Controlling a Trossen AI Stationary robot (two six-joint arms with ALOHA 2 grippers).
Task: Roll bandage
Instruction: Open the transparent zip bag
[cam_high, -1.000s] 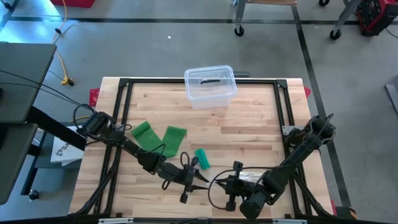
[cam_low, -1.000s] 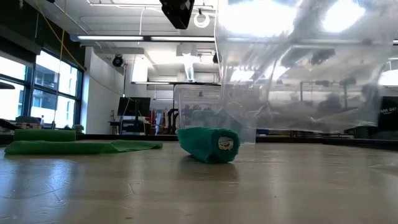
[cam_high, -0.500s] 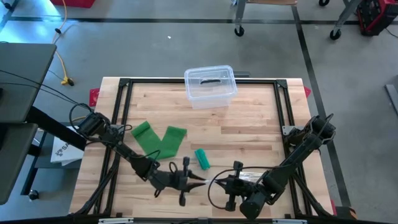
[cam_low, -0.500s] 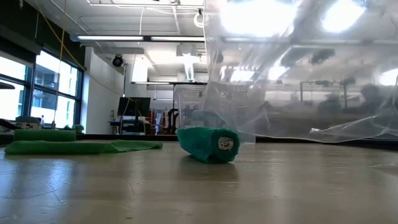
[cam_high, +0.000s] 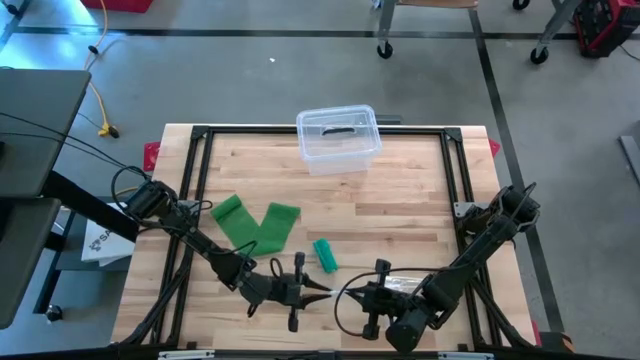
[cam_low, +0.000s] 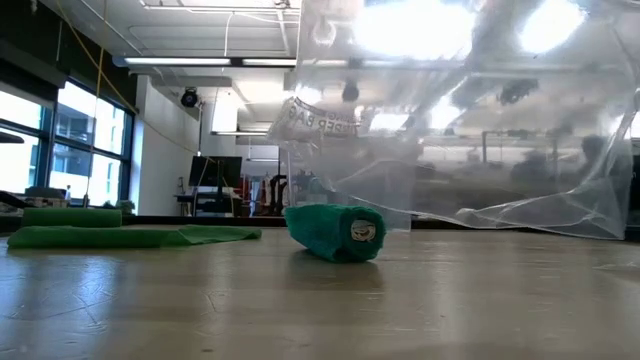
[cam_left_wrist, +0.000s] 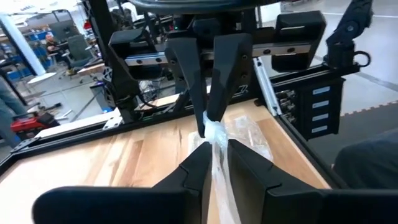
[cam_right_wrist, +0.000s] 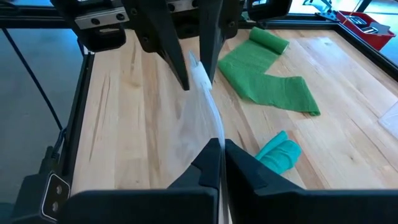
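Left gripper (cam_high: 318, 292) well above the near part of the table (cam_high: 400, 215), fingers slightly open around one end of a clear plastic bag (cam_low: 460, 130). In the left wrist view the two fingers (cam_left_wrist: 249, 169) stand slightly apart around the crumpled plastic, and the other arm's fingers meet the same plastic from the opposite side.

Green unrolled bandage (cam_high: 262, 224) lies flat behind the left gripper, toward that arm's base side; one end is partly rolled. Same strip in the low view (cam_low: 130, 236) and in the right wrist view (cam_right_wrist: 267, 81), well apart from both grippers.

Teal rolled bandage (cam_high: 325, 254) sits on the wood just behind the two grippers, near them but not touching either. In the low view it lies on its side (cam_low: 335, 232), label end facing the camera, the bag hanging above it and nearer the camera.

Right gripper (cam_high: 345, 293) faces the left one, tips almost meeting, clamped on the bag's other end (cam_right_wrist: 202, 81).

Clear lidded container (cam_high: 338, 137) at the far edge, well apart.
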